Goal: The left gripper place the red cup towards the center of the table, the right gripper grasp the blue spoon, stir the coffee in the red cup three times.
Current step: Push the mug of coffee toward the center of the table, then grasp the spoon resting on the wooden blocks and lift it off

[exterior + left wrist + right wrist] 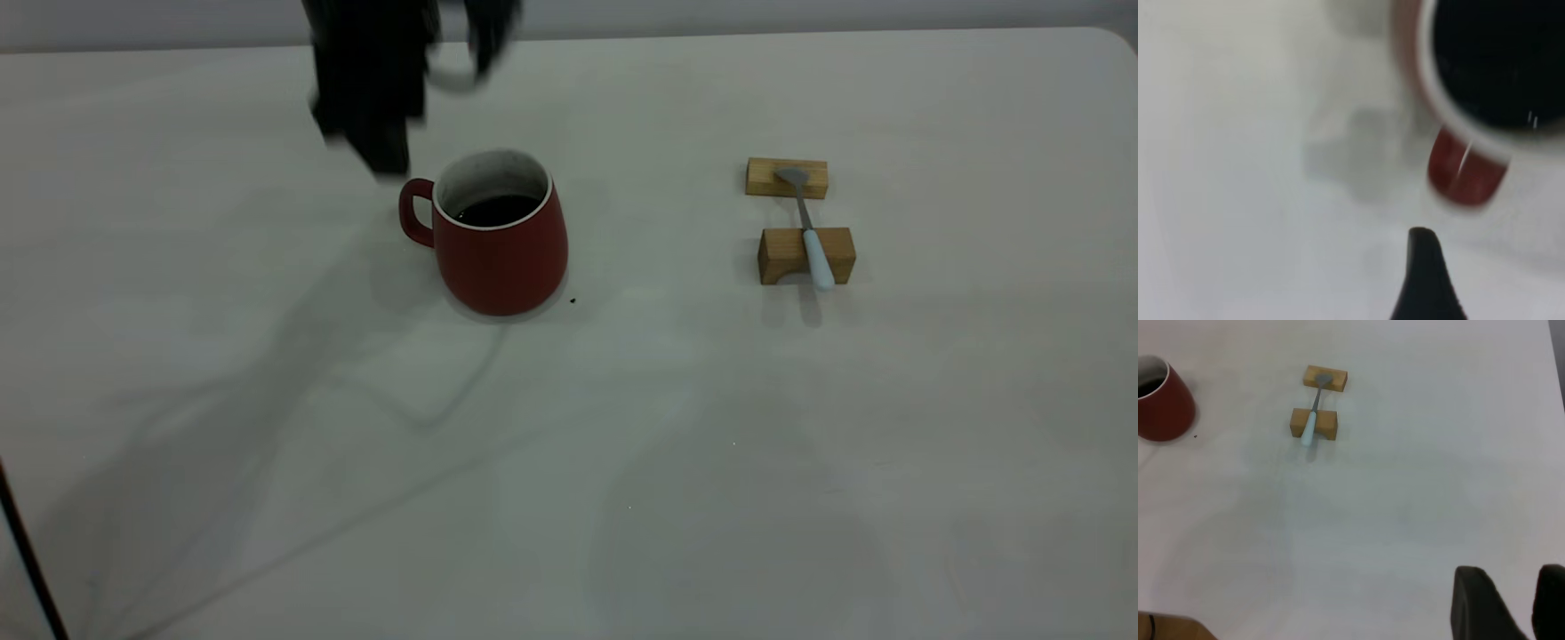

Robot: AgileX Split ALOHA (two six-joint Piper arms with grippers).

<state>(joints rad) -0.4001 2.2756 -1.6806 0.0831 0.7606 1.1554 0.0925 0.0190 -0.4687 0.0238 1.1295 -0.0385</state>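
The left gripper [378, 147] hovers just beside the red cup's [502, 249] handle, apart from it; its fingers are apart.

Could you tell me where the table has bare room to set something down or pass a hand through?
The table is bare across its whole near half, and in the strip between the red cup and the wooden blocks holding the blue spoon. Right of the blocks is free too. It is crowded only beside the cup's handle, where the left gripper hangs.
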